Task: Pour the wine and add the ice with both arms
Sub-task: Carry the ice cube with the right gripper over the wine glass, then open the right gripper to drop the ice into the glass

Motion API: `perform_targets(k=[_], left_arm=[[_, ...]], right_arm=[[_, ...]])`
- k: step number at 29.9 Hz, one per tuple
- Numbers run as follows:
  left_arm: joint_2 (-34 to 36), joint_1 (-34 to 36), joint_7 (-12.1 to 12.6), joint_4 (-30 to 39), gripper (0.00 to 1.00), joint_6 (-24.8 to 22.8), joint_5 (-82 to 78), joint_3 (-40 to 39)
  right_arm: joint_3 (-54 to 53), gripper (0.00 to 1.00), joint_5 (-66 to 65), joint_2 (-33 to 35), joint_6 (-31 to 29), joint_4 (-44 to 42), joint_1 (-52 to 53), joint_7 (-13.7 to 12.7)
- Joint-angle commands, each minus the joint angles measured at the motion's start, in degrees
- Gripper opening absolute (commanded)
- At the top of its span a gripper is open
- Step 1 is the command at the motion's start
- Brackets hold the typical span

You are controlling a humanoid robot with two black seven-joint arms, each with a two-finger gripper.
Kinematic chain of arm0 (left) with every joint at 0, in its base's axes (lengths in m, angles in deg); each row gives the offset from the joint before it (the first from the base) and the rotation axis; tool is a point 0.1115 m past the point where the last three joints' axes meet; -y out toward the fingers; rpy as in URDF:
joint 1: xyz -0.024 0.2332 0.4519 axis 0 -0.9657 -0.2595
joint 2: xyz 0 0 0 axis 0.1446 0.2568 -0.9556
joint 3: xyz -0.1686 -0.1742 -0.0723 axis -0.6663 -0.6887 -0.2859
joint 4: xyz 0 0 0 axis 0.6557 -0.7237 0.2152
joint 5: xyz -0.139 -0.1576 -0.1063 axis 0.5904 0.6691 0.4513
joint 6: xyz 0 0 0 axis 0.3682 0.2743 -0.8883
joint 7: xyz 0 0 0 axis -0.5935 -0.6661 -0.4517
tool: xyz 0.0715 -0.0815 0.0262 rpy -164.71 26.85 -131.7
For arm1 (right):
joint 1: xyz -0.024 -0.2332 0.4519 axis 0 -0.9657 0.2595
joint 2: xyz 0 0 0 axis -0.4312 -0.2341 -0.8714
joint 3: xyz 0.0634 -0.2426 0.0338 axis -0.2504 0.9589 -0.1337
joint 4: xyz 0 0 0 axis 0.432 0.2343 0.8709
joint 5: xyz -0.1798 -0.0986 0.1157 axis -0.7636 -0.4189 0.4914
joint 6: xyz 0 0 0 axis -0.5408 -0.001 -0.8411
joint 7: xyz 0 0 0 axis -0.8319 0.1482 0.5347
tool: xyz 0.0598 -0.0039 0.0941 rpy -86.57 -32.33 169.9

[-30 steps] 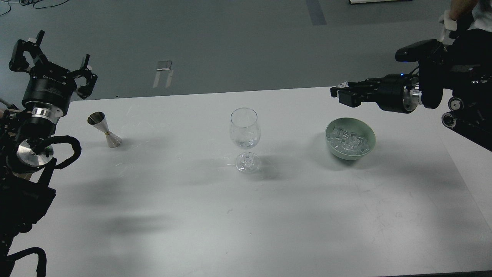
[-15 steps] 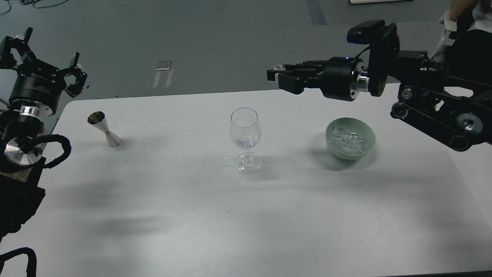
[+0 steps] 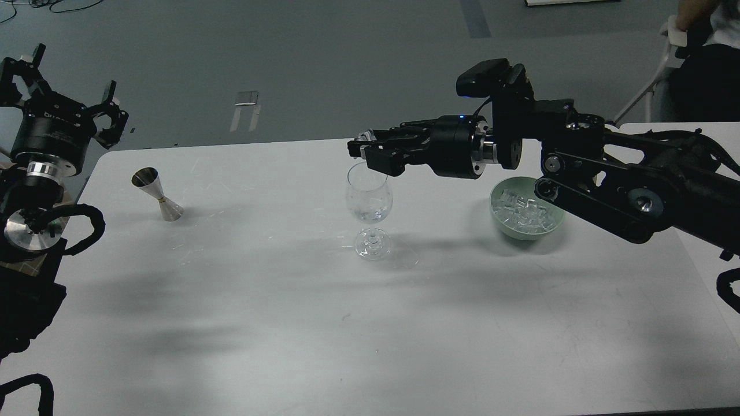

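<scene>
White surface [image 3: 289,323] carries a wine glass [image 3: 369,202] standing upright, long axis vertical, near the middle toward the far edge. Clear ice [image 3: 523,211] fills a green bowl [image 3: 498,222] toward the right edge. Right pincer [image 3: 361,151] reaches horizontally leftward, tip just above the glass rim; finger state cannot be told. Left pincer [image 3: 63,86] stands off the far-left corner, fingers spread, with illegible lettering. A metal jigger [image 3: 157,195] stands upright nearby.

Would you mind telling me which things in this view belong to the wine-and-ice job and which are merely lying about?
Part of the job:
- wine glass
- ice in the green bowl
- metal jigger
- right gripper, at the glass rim
- left gripper, raised

Lying about:
- flat grey object on the floor
- chair, far right
</scene>
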Motion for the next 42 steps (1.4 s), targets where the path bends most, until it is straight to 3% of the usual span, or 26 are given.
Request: perform_targets(k=[1,15,42], left_arm=[[-0.08,-0.02,-0.06,0.00,0.98,0.08,0.00,-0.02],[-0.17,-0.02,-0.59,0.00,0.98,0.08,0.00,-0.11],[-0.17,-0.02,-0.68,-0.09,0.98,0.08,-0.09,-0.02]], right_arm=[[0.36,0.28,-0.12,-0.48,0.01,-0.08,0.01,0.01],[0.45,0.31,-0.12,-0.57,0.01,-0.34,-0.16,0.01],[0.36,0.59,-0.21,-0.22,0.01,-0.25,0.10,0.01]])
